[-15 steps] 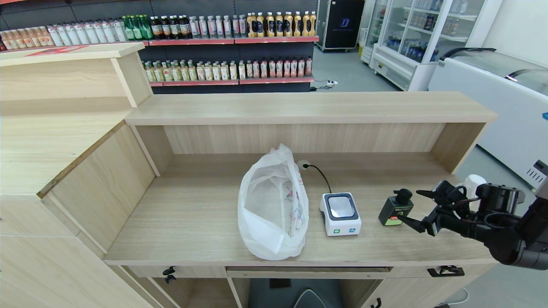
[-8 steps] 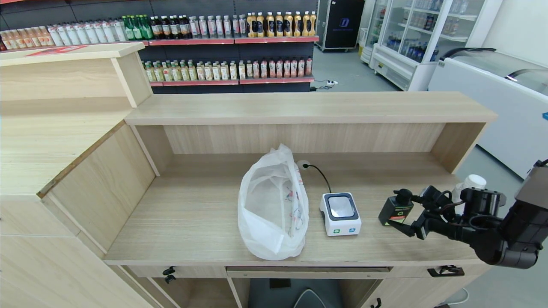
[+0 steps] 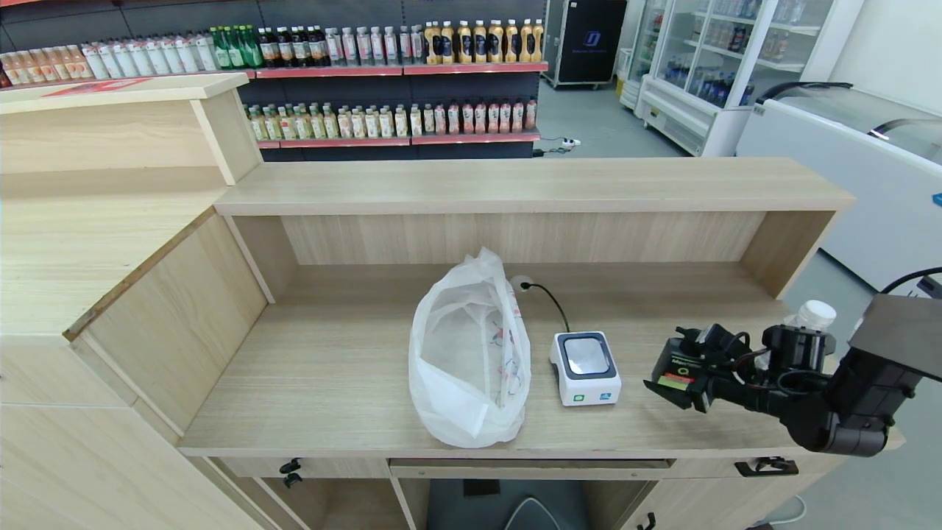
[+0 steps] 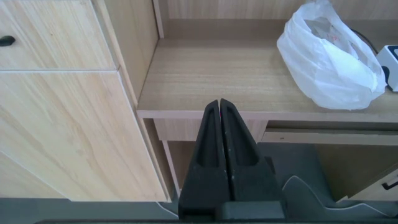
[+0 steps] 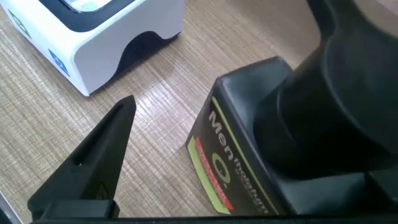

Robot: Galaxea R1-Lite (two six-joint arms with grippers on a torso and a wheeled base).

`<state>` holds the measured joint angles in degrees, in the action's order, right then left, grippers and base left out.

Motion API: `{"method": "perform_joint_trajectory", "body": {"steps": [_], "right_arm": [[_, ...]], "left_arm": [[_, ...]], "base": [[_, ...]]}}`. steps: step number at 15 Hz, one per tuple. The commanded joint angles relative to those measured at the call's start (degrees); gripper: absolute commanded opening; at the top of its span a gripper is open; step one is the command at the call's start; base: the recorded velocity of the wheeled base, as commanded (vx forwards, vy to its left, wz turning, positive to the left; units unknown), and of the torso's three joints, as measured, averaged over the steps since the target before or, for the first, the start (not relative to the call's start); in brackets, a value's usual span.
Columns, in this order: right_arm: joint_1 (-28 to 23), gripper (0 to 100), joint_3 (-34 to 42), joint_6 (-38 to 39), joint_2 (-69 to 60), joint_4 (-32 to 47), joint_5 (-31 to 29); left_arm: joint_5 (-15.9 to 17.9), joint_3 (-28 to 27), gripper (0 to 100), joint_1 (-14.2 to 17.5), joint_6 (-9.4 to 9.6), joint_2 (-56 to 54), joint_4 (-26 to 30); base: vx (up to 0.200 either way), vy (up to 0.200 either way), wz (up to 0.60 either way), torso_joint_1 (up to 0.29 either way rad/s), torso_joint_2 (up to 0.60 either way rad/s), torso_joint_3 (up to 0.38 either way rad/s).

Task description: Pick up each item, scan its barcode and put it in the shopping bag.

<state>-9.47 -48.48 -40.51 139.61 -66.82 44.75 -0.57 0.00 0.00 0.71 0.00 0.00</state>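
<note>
The left gripper (image 4: 220,107) hangs off the counter's (image 3: 331,368) front edge, its fingers pressed together on nothing. On the counter the bag (image 3: 471,353) lies with its mouth open. The scanner (image 3: 586,366) sits at its 3 o'clock, just beside it. The bottle (image 3: 678,366) stands upright at the scanner's 3 o'clock, near it. The right gripper (image 3: 666,359) is spread wide around the bottle, one finger (image 5: 93,162) clear of the label side. A white-capped bottle (image 3: 815,315) stands at 2 o'clock behind the arm.
</note>
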Motion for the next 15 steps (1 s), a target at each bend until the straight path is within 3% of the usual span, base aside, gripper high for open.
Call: {"method": "perform_joint_trajectory", "body": {"steps": [1,2,8,15], "right_arm": [[0.1,100,-0.1,0.0,0.8,-0.1,0.2],[0.1,0,-0.2,0.0,1.1,-0.1,0.2],[-0.1,0,-2.8,0.0,-1.0,-1.2,0.2],[-6.9,0,6.8,-0.1,-20.9,-2.0,2.4]], "left_arm": [[0.0,0.0,0,0.0,0.0,0.0,0.0],[0.0,0.0,0,0.0,0.0,0.0,0.0],[0.0,0.0,0,0.0,0.0,0.0,0.0],[0.0,0.0,0,0.0,0.0,0.0,0.0]], "base": [[0.0,0.0,0.0,0.0,0.0,0.0],[0.0,0.0,0.0,0.0,0.0,0.0],[0.0,0.0,0.0,0.0,0.0,0.0],[0.0,0.0,0.0,0.0,0.0,0.0]]}}
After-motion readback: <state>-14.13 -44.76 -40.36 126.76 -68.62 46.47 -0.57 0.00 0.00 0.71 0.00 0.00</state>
